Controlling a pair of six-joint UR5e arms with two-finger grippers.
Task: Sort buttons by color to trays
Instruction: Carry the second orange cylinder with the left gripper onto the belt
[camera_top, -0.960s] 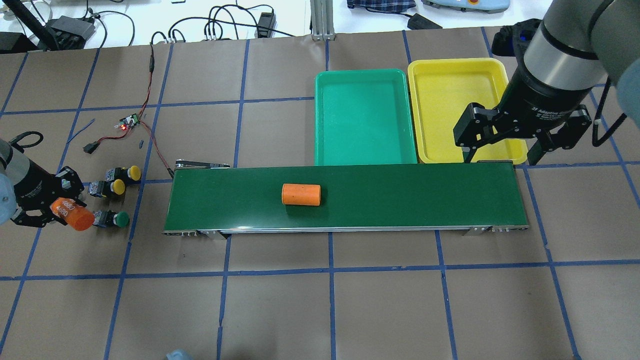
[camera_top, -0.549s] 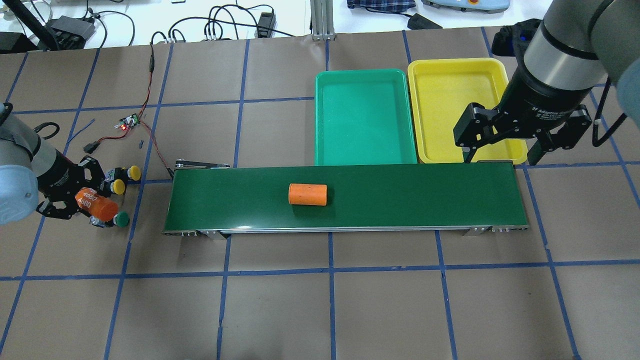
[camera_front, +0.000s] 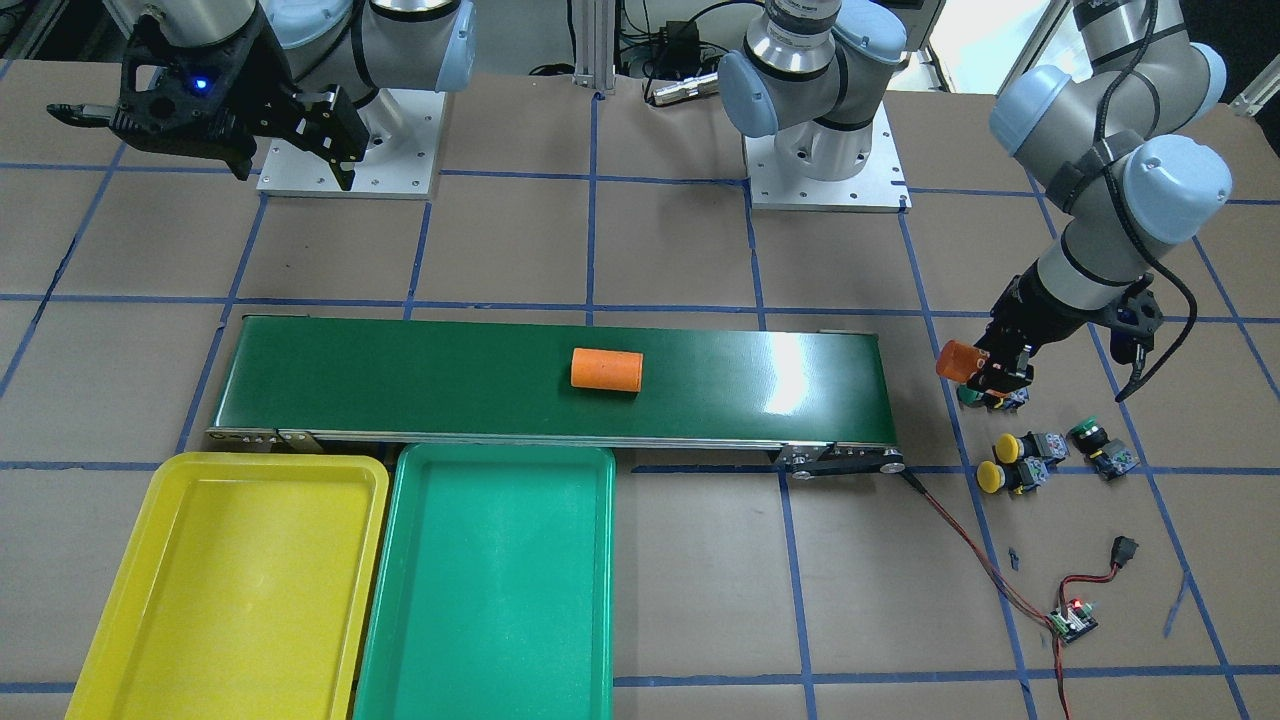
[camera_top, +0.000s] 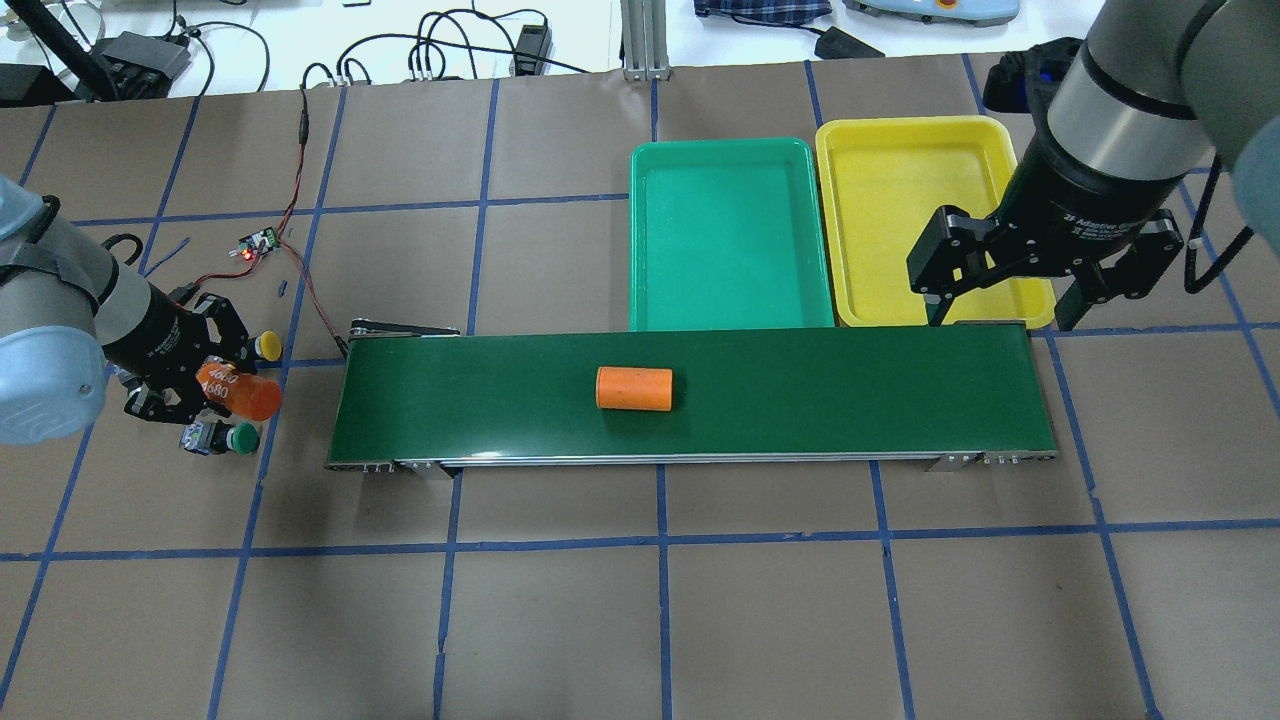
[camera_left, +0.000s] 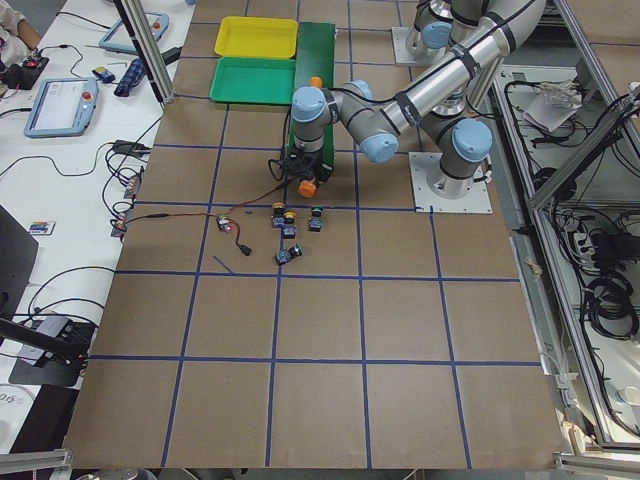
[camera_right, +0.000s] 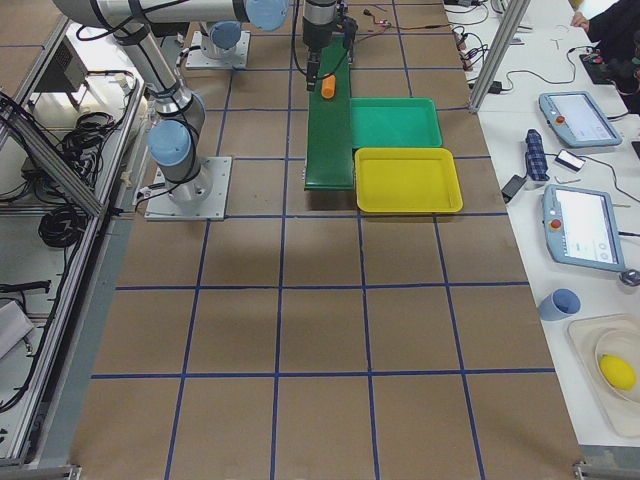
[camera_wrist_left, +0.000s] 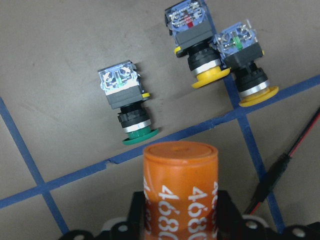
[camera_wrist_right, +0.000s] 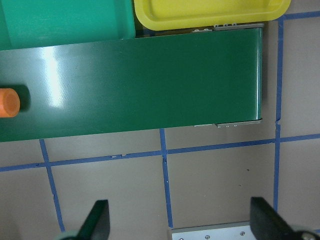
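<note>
Left gripper (camera_top: 207, 382), fingers clenched on the printed cylinder (camera_top: 240, 393), has shifted toward the belt (camera_top: 800, 400); right gripper (camera_top: 1000, 322) fingers hang released.

trays (camera_top: 730, 240) abreast behind conveyor's (camera_top: 850, 390) right half; cylinder (camera_top: 634, 388) mid-conveyor; buttons (camera_front: 1005, 447) off its left end; second cylinder (camera_top: 240, 392) over them

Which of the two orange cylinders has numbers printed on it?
The cylinder held in the left gripper, with white 4680 on its side. The other cylinder, lying on the green belt, shows no print.
</note>
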